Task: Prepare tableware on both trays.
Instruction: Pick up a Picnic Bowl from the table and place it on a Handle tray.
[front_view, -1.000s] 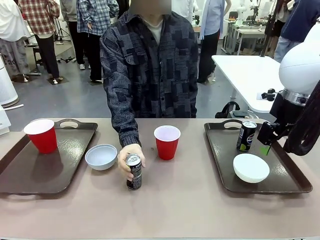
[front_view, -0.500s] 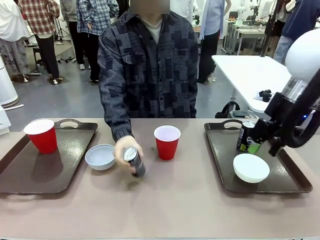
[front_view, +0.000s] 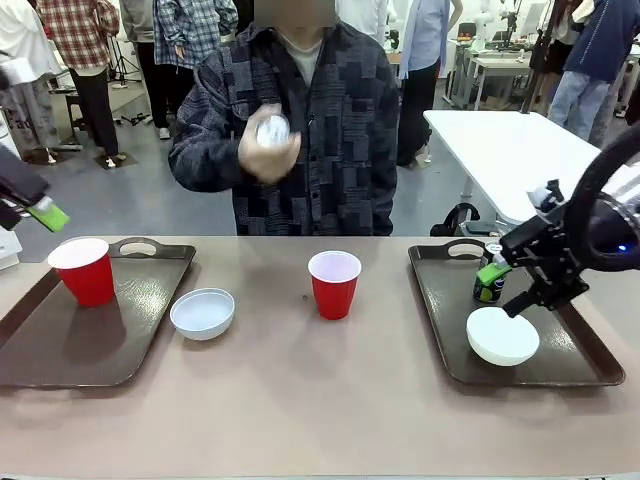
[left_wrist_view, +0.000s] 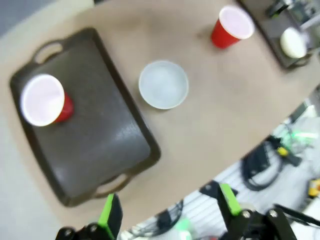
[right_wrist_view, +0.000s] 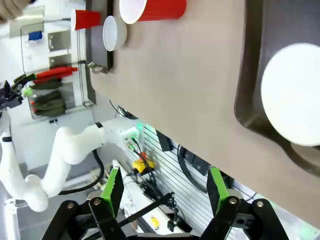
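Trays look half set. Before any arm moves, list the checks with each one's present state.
Left gripper open, empty: ok.
Right gripper open, empty: ok.
Left tray fully set: not ok; only a red cup on it, white bowl beside it on the table.
Right tray fully set: not ok; can and small bowl there, middle cup on the table.
Second can within reach: not ok; the person's hand holds it up.

Bright even light, soft shadows; person's hand (front_view: 268, 145) motion-blurred; left wrist view soft, perhaps motion smear.

The tan table (front_view: 330, 400) bears a left tray (front_view: 90, 350), right tray (front_view: 445, 310), white bowl (front_view: 202, 313) and red cup (front_view: 334, 284).
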